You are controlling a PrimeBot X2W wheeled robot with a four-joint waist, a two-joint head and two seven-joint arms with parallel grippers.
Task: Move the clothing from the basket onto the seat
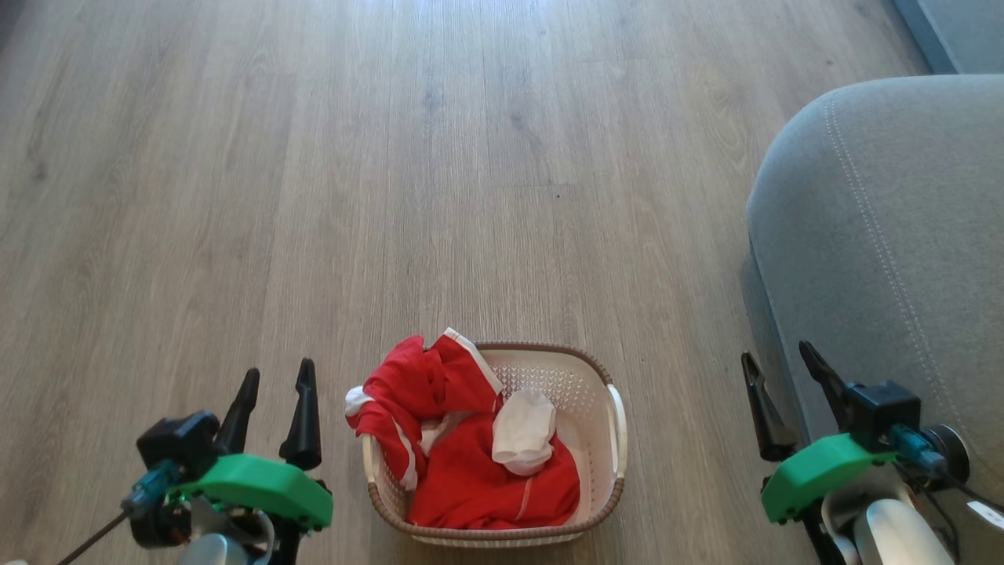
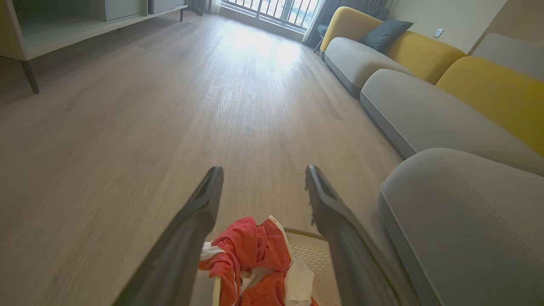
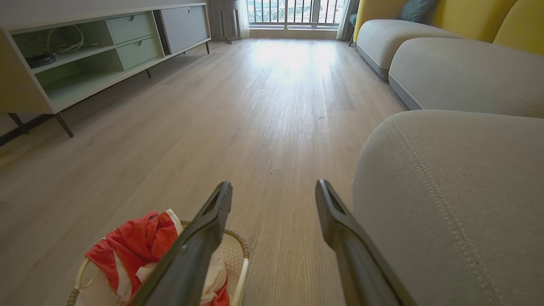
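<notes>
Between left claw [image 1: 278,369] and right claw [image 1: 776,351], both wide and empty, basket [image 1: 549,348] with red clothing [image 1: 471,475], seat [image 1: 878,235] beside right claw

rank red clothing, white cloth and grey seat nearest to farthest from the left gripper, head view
1. red clothing, spilling over the left side of the basket, just right of the left gripper
2. white cloth, mid-basket on the red pile
3. grey seat, far right

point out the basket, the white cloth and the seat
basket [image 1: 584,392], head view, bare perforated inside
white cloth [image 1: 524,430], head view, its middle
seat [image 1: 941,220], head view, cushion top right of the stitching
</notes>
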